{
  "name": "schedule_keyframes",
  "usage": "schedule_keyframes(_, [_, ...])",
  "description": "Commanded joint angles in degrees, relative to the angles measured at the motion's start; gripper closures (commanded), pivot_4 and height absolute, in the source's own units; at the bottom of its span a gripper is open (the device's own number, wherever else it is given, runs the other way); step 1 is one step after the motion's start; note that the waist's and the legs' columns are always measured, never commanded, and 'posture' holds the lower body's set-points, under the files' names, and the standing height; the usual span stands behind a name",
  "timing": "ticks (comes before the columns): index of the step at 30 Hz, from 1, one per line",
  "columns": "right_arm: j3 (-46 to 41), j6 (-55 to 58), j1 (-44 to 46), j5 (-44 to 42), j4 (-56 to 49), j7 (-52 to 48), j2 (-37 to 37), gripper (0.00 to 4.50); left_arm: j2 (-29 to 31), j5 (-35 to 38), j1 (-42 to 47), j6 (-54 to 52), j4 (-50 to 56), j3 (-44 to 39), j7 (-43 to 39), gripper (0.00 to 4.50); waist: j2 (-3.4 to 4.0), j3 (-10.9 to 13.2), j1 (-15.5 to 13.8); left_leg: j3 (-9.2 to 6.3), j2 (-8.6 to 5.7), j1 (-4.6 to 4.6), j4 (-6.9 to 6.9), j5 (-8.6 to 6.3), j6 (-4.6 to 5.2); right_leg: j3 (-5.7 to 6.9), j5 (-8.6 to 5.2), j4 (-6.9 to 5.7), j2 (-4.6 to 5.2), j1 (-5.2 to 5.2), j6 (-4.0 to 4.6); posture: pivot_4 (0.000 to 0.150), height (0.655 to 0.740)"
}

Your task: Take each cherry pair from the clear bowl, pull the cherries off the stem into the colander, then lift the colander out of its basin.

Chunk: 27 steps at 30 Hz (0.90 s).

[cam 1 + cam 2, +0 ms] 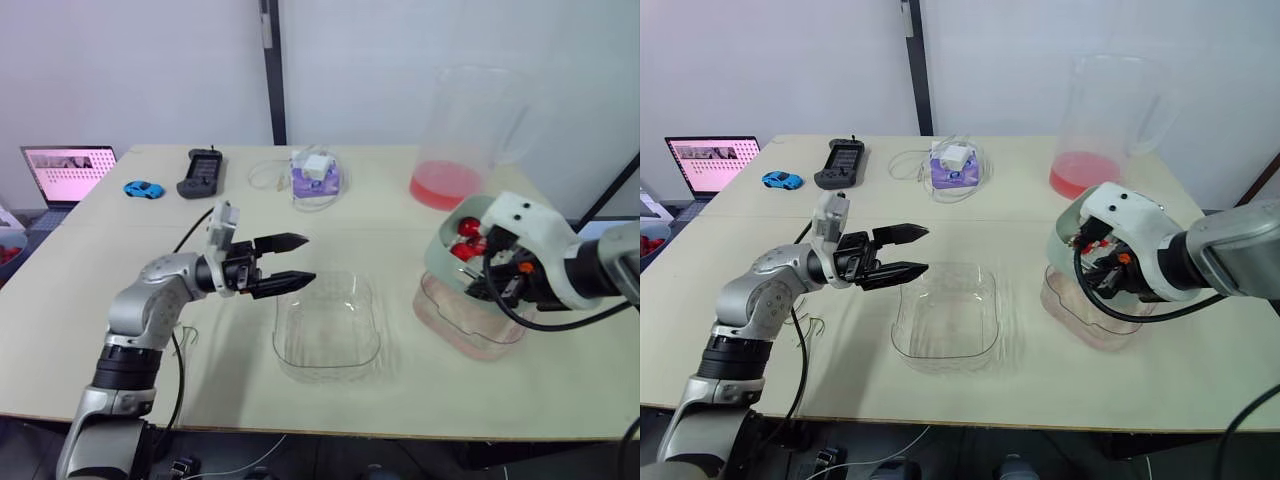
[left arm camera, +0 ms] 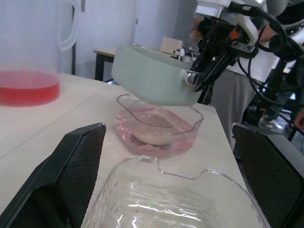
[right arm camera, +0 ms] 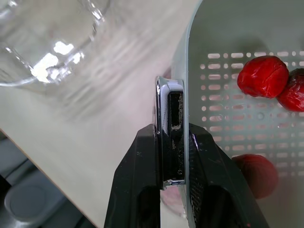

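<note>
Close to us, our left end effector (image 1: 308,258) hangs open, its 2 fingers spread wide just over the left edge of the clear bowl (image 1: 327,335). The bowl sits in the middle of the worktop (image 1: 450,400). To the right, our right end effector (image 3: 172,140) pinches tight on the rim of the colander (image 2: 152,76). The colander is up in the air, tipped, just above the pink basin (image 2: 156,142). Red cherries (image 3: 262,76) lie inside it. Farther back are a jug (image 1: 465,130) of pink water, a purple box (image 1: 315,180), a controller (image 1: 202,172), a toy car (image 1: 144,189) and a laptop (image 1: 68,172).
</note>
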<state>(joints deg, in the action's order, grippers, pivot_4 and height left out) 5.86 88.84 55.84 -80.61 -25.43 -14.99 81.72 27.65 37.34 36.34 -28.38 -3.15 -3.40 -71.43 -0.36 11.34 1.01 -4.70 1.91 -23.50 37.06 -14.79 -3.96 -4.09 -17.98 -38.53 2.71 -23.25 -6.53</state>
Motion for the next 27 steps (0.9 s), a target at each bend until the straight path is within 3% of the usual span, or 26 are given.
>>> schedule_keyframes(1, [8.63,-2.32,8.47,14.24,1.33,-9.02,-2.46,4.28,0.29,1.04,-1.42,1.82,2.03,-3.10,1.95,0.00,0.01,0.00,0.15,0.00,0.00,0.00,0.00,0.00,0.00,0.01,0.00,0.00,0.00,0.00,0.00,0.150,0.7332])
schedule_keyframes(7, [33.55,-21.76,23.92,45.56,15.49,-34.25,-13.09,4.28,1.12,3.48,-8.87,-0.49,8.54,-5.60,6.01,0.00,0.04,0.01,1.42,0.01,0.01,0.01,-0.02,0.01,-0.02,-0.02,0.00,-0.02,-0.01,-0.07,0.00,0.150,0.7332])
schedule_keyframes(11, [41.01,-34.91,28.56,59.50,31.51,-46.03,-23.43,4.28,1.84,5.41,-13.73,-1.85,13.59,-7.68,8.89,0.00,0.04,0.01,1.68,0.02,0.01,0.01,-0.03,0.01,-0.02,-0.03,0.00,-0.06,0.00,-0.11,0.00,0.150,0.7332])
schedule_keyframes(15, [43.70,-46.56,27.97,68.64,48.06,-53.73,-33.21,4.28,3.78,6.55,-18.74,-2.56,18.02,-9.49,10.58,0.00,0.03,0.02,1.45,0.01,0.00,0.00,0.00,0.02,-0.03,-0.01,0.00,-0.13,0.03,-0.12,0.00,0.150,0.7332])
schedule_keyframes(19, [42.01,-52.28,27.20,73.72,58.06,-57.41,-40.53,4.28,4.71,7.23,-20.96,-2.43,19.87,-10.57,12.37,0.00,0.03,0.02,1.47,0.01,-0.04,-0.01,0.01,0.05,-0.09,0.00,0.00,-0.16,0.09,-0.11,0.00,0.150,0.7332])
schedule_keyframes(27, [39.52,-55.44,23.49,81.11,63.45,-62.32,-46.60,4.28,6.76,6.01,-23.50,-0.72,21.46,-11.05,14.29,0.00,0.03,0.02,1.60,0.00,-0.03,0.00,0.01,0.08,-0.14,0.00,0.00,-0.45,0.07,-0.24,0.01,0.150,0.7332])
